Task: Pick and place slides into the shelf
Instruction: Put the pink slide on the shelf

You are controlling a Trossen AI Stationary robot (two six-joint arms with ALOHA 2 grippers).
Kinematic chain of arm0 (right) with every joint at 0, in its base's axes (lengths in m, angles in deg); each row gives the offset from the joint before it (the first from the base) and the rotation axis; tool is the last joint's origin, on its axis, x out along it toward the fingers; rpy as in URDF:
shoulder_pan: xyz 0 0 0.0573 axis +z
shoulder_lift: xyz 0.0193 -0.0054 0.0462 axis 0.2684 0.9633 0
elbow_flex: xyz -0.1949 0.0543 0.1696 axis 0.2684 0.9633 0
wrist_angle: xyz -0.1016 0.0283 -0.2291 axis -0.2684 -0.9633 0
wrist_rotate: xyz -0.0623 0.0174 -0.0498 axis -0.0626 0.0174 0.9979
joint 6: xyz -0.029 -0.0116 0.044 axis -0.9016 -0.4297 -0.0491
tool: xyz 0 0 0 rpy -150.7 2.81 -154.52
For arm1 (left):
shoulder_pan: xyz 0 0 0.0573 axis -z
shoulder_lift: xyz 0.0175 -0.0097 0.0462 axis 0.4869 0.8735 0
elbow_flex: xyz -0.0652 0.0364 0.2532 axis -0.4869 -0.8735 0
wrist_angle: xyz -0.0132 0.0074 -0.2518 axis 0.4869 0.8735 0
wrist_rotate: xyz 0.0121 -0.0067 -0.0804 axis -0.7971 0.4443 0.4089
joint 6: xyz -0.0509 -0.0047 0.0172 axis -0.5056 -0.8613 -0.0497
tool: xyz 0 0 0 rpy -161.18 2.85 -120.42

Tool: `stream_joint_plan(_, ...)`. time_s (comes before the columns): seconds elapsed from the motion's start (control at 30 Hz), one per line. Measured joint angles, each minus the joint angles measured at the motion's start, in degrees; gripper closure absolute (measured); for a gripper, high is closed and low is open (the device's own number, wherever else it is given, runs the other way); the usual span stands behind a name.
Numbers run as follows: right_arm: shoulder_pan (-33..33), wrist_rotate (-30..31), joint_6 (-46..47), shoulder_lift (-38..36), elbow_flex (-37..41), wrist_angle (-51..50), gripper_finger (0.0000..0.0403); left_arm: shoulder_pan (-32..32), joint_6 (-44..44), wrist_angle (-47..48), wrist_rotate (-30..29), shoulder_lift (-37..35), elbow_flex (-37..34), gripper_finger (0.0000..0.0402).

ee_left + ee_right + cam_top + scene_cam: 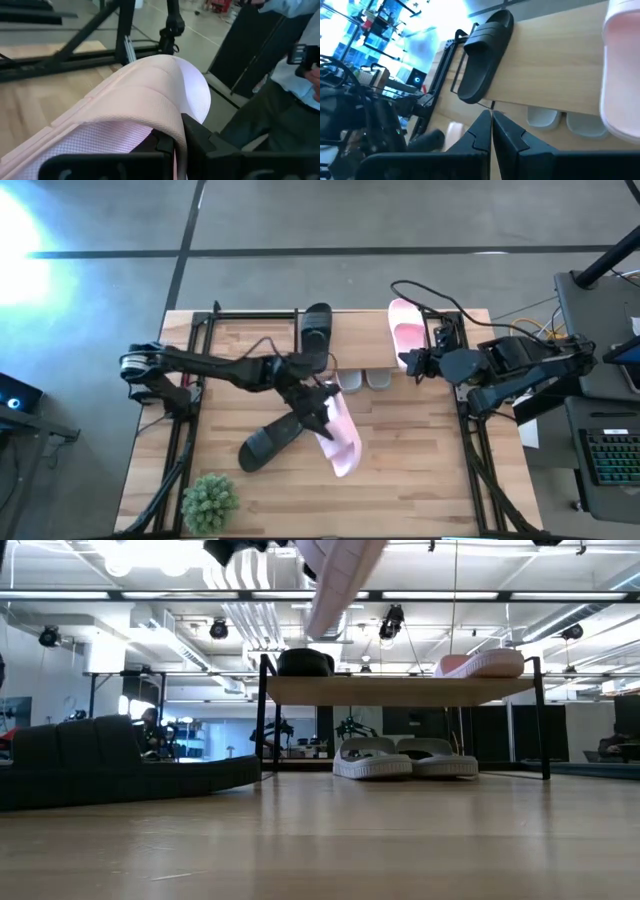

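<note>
Left gripper (322,412) pinching a pink slide (341,438), up off the surface (420,480). Right gripper (412,363) pressed together, empty, beside the shelf (270,345). Already shelved: black slide (316,330), pink slide (407,328), grey pair (405,757) underneath. Left over: one black slide (268,444).

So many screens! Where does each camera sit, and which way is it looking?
High view: overhead, straight down on the table; both arms show, left pincer holding a pink slide.
Low view: table height, level at the shelf; that slide hangs at the top.
Left wrist view: on the left arm, close on that slide.
Right wrist view: behind the shut right pincer, facing the shelf.
Shared: the grey pair underneath, in low and right wrist views.
</note>
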Motion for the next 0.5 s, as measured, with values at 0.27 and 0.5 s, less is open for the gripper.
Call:
stream_joint_plan(0.27, 0.0, -1.5, 0.2, -0.4, 0.1, -4.5, 0.0394, 3.1, -1.7, 0.1, 0.8, 12.0, 6.9, 0.0402)
stream_joint_plan(0.5, 0.0, -4.9, 0.4, -0.4, 0.1, -6.4, 0.0394, 3.6, -1.9, -0.1, 0.8, 20.3, 12.8, 0.0402)
